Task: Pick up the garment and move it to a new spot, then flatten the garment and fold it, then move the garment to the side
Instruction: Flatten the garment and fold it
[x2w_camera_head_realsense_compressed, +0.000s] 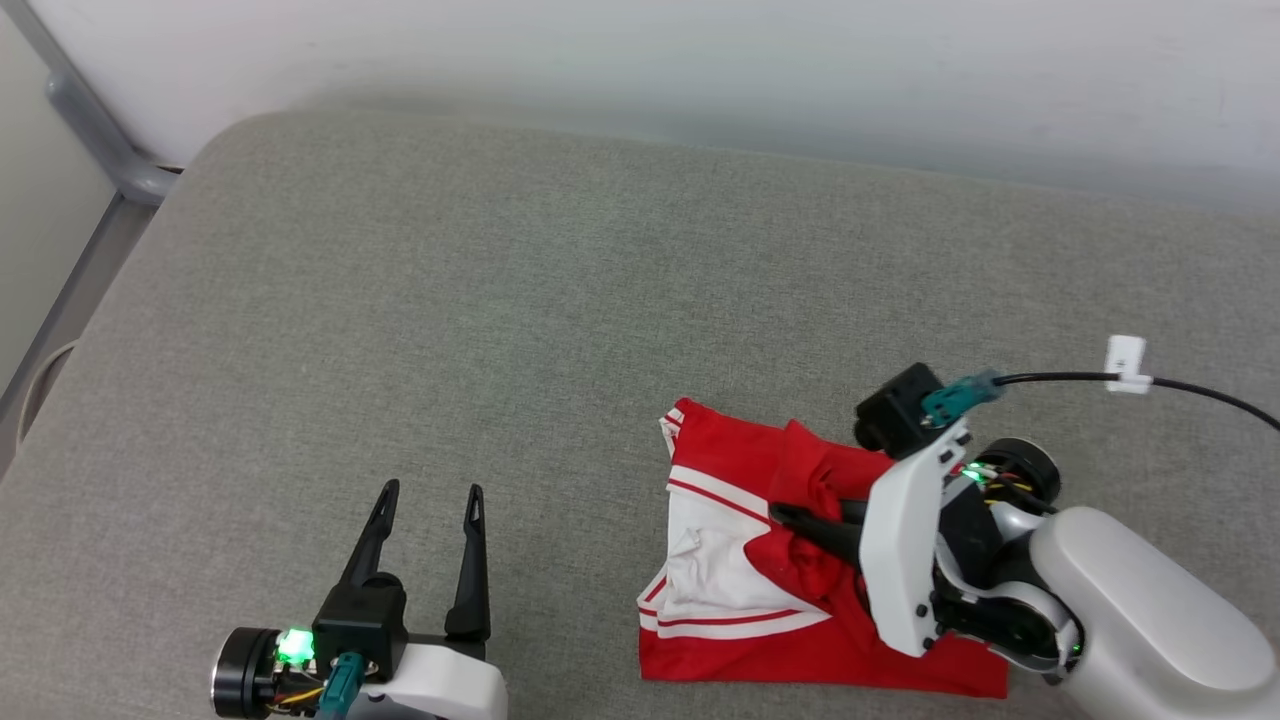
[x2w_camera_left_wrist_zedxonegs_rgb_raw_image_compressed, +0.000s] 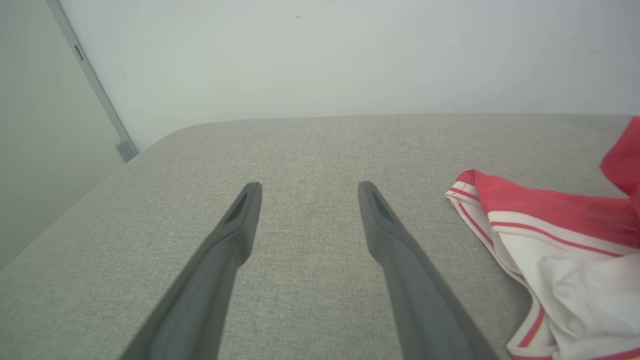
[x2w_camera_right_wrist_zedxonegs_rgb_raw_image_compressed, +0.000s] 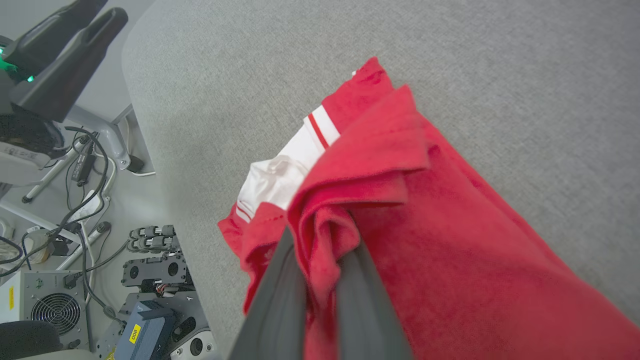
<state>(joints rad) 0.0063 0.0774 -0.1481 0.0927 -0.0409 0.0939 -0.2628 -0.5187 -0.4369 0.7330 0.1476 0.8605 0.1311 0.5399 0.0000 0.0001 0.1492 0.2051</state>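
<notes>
Where the work lies, grey cushion (x2w_camera_head_realsense_compressed: 400, 300): broad and bare toward the middle and left, with room for the new spot.
Garment (x2w_camera_head_realsense_compressed: 720, 610): roughly rectangular folded bundle at the cushion's near right, red over white striped trim.
Right gripper (x2w_camera_right_wrist_zedxonegs_rgb_raw_image_compressed: 325, 245): fingers pinched on a red fold; I'd lift until the hem clears before carrying, lest it drag.
Left gripper (x2w_camera_head_realsense_compressed: 432, 490): fingers spread, empty, apart from the cloth; best left clear.

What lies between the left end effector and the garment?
Only bare grey cushion separates the left end effector from the garment, as head and left wrist views show.
</notes>
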